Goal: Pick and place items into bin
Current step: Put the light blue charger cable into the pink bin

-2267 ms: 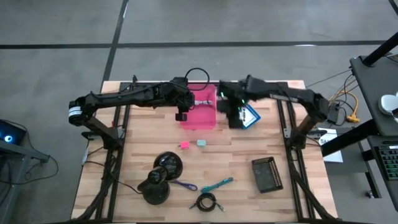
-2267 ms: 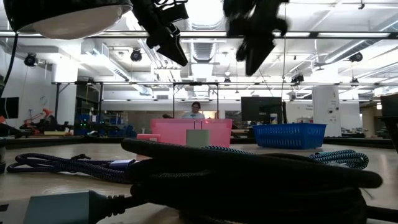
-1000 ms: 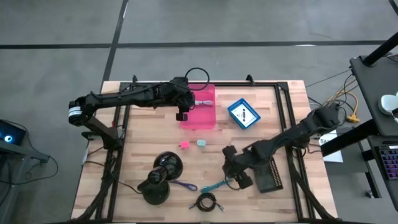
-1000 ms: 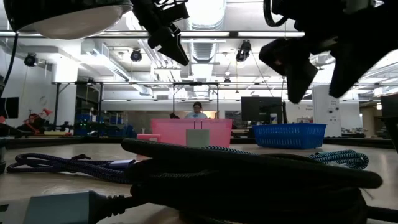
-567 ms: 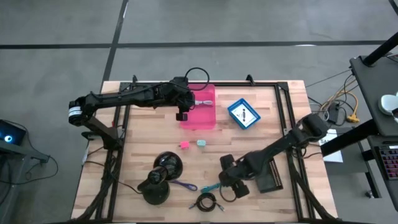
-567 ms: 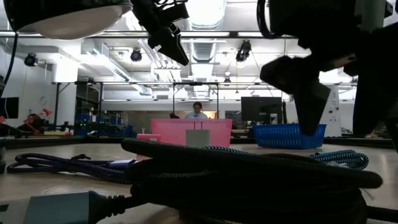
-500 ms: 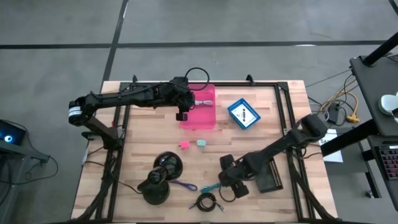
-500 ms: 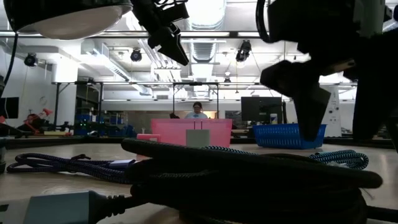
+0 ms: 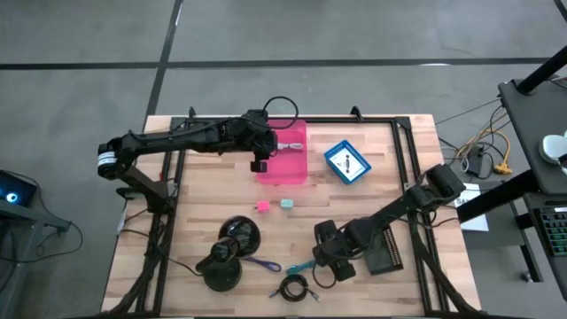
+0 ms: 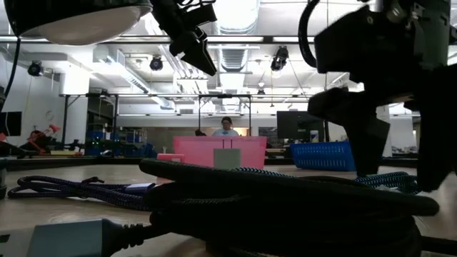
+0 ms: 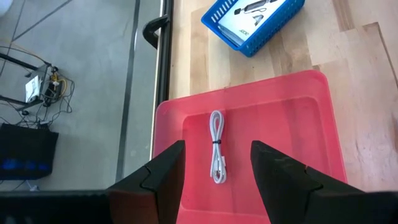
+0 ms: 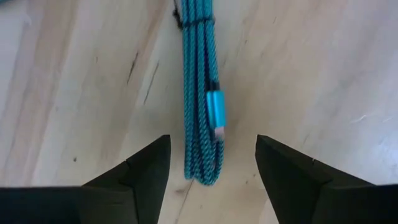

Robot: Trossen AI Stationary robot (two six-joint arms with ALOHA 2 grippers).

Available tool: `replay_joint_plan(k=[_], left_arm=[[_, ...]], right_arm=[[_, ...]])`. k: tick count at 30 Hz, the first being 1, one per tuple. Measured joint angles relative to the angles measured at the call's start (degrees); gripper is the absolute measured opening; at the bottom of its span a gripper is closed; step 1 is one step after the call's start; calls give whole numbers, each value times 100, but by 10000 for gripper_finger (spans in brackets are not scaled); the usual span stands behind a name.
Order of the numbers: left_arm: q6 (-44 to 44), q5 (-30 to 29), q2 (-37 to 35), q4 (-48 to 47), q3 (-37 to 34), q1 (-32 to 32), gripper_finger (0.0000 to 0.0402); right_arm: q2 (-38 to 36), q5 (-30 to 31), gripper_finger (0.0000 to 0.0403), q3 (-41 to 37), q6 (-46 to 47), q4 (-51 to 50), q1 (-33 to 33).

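My right gripper [image 12: 211, 180] is open, low over the near-centre of the table. Its fingers stand on either side of a teal braided cable bundle [image 12: 200, 93] that lies flat on the wood, without touching it. In the high view the gripper [image 9: 322, 264] covers one end of that cable [image 9: 299, 265]. My left gripper [image 11: 217, 180] is open and hovers above the pink bin [image 11: 323, 143], where a white cable [image 11: 216, 146] lies. The pink cube [image 9: 263, 206], pale teal cube [image 9: 287, 204], purple cable [image 9: 262, 264] and black coiled cable [image 9: 295, 287] rest on the table.
A large black object with two round parts [image 9: 229, 251] sits left of the purple cable. A black rectangular block [image 9: 381, 248] lies just right of my right gripper. A blue bin [image 9: 346, 161] holding small items stands right of the pink bin [image 9: 285, 168].
My right gripper has moved well toward the table's near side and come down over the teal cable, staying open. The left arm has kept still.
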Motion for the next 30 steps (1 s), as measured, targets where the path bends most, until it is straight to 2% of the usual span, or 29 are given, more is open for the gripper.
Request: replay_joint_plan(k=[11, 26, 30], left_arm=[[0, 0, 0, -1, 0, 0, 167], [-1, 2, 0, -1, -2, 0, 167], [-2, 2, 0, -1, -2, 0, 167]], right_arm=[[-1, -21, 170, -156, -310, 22, 37], [-1, -6, 30, -104, -516, 32, 33], [-7, -48, 20, -69, -755, 7, 33]])
